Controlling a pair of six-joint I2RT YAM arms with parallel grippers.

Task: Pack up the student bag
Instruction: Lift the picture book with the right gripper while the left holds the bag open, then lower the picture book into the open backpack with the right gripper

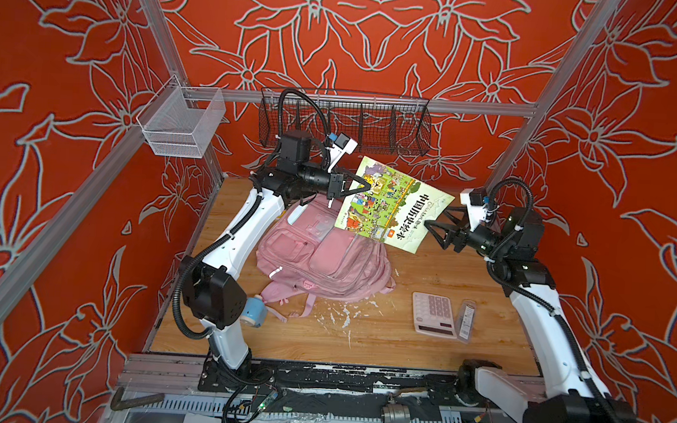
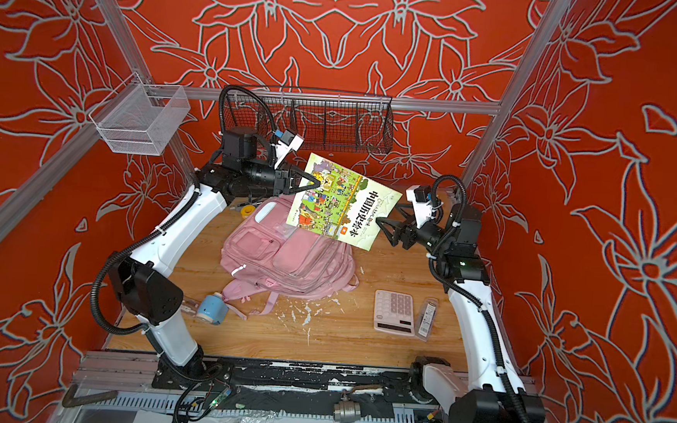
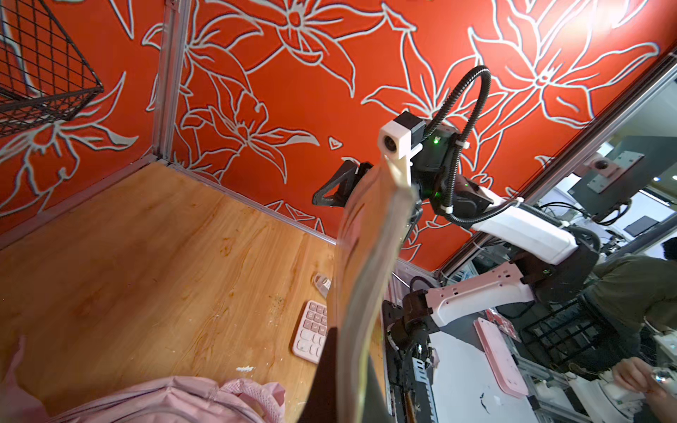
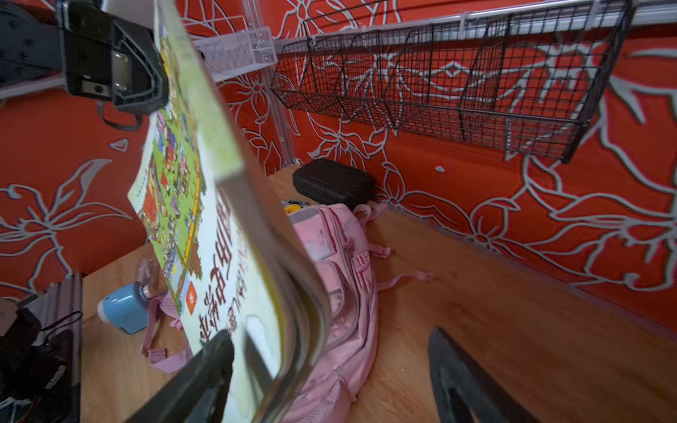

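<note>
- In both top views the left gripper [image 1: 367, 186] is clamped on the book's [image 1: 393, 204] edge, and the book hangs tilted in the air over the bag's top end
- The bag [image 1: 325, 264] lies front-up on the desk [image 1: 361, 343], left of the middle, with its top towards the back edge and its straps trailing towards the front edge
- The right gripper [image 1: 437, 219] is at the book's opposite edge with its jaws apart
- A calculator [image 2: 394, 312] lies near the right edge with a clear packet [image 2: 427, 318] just beside it; a blue sharpener [image 2: 210, 311] sits by the left edge
- Left wrist: the book [image 3: 366, 256] shows edge-on and bowed, running out from the shut fingers; one finger of the right gripper shows past its far end; the calculator [image 3: 311, 333] and part of the bag [image 3: 183, 399] lie on the desk
- Right wrist: the two fingers [image 4: 198, 366] stand wide apart with the book's [image 4: 176, 205] near edge between them, close to one finger; whether it touches cannot be told
- The left gripper [image 4: 161, 86] pinches the far edge; the bag [image 4: 344, 278] lies under the book, with a black case [image 4: 331, 183] behind it at the back edge
</note>
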